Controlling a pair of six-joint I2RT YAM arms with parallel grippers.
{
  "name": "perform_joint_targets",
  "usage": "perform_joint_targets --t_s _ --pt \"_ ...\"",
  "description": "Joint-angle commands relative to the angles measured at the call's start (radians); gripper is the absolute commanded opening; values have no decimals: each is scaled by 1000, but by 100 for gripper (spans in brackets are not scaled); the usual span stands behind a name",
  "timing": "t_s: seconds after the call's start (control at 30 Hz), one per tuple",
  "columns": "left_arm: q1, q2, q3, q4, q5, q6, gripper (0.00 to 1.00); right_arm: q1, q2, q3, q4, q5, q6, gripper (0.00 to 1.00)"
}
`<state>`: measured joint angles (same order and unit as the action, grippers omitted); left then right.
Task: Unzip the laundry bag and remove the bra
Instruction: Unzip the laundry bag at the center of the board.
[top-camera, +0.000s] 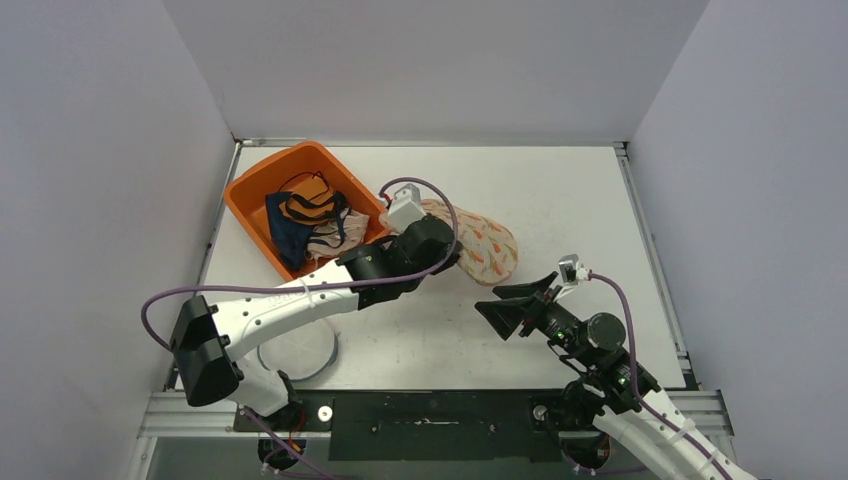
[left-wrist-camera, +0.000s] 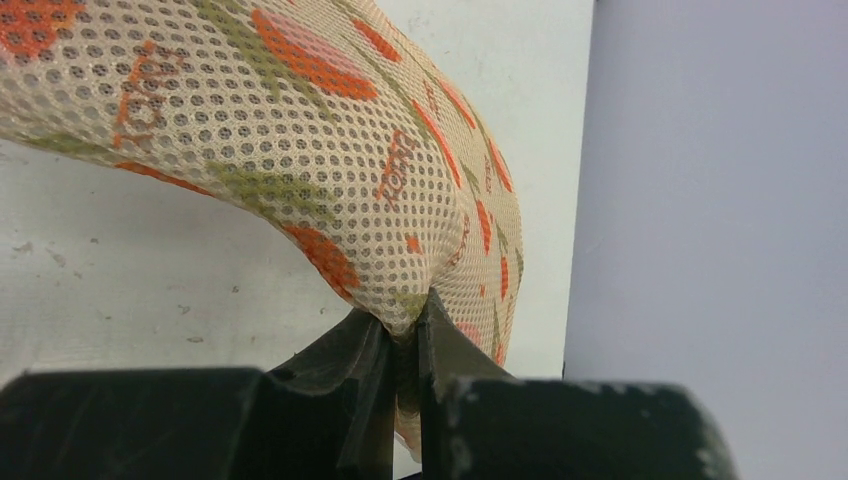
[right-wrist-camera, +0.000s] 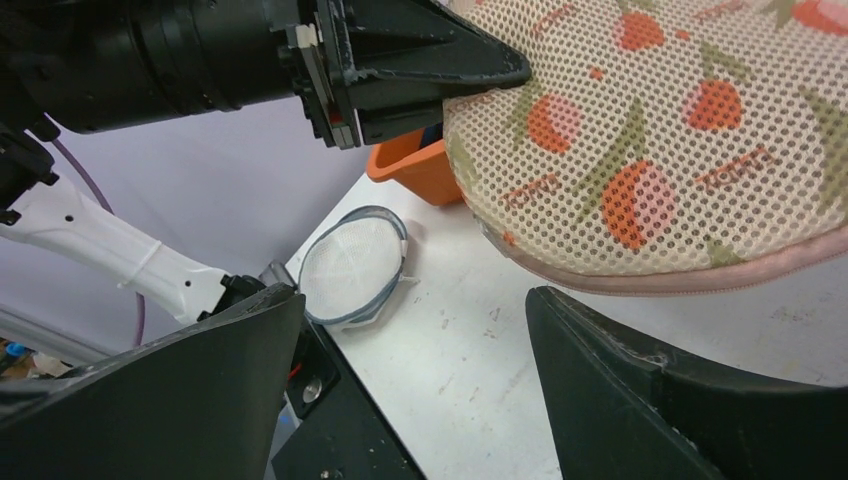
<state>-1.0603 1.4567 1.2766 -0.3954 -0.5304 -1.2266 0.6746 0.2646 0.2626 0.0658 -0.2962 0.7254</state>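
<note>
laundry bag (top-camera: 487, 246) hangs well above the desk (top-camera: 560, 190), a corner pinched in your left jaws; its pink-trimmed edge (right-wrist-camera: 680, 281) lies just ahead of your wide-spread right jaws, running across them.

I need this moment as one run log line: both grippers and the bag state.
left gripper: shut on laundry bag | right gripper: open, beside bag, not gripping | zipper: looks closed

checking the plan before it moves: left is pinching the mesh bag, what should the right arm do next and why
Probably ease the right gripper forward to the pink zipper edge of the laundry bag. The left gripper pinches the mesh, and the right's jaws stand open just short of the bag, holding nothing.
</note>
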Motion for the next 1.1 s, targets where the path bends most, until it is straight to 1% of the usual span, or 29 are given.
perform_joint_targets --t_s 0.0,0.07,0.17,0.27,0.43,0.7,0.8,0.93,1.07 --pt "-7 33 104 -138 -64 -101 0 3 -9 20 79 22 5 80" --pt "-7 55 147 -236 -107 -172 0 3 4 3 107 35 36 75" --pt "-1 95 217 -380 -129 -270 0 5 38 -10 139 61 68 68" --pt "4 124 258 -455 -128 -319 0 6 77 -16 160 82 76 62" --pt "8 129 270 -470 -134 -342 0 26 202 -6 229 53 82 63" --pt "19 140 324 -514 -150 -353 0 79 332 22 295 61 68 63" --pt "27 143 328 -513 -134 -355 0 102 362 21 314 97 69 63" --pt "35 138 312 -499 -102 -363 0 121 361 2 356 185 85 61" --pt "37 128 300 -485 -86 -366 0 124 389 -23 441 209 94 61"
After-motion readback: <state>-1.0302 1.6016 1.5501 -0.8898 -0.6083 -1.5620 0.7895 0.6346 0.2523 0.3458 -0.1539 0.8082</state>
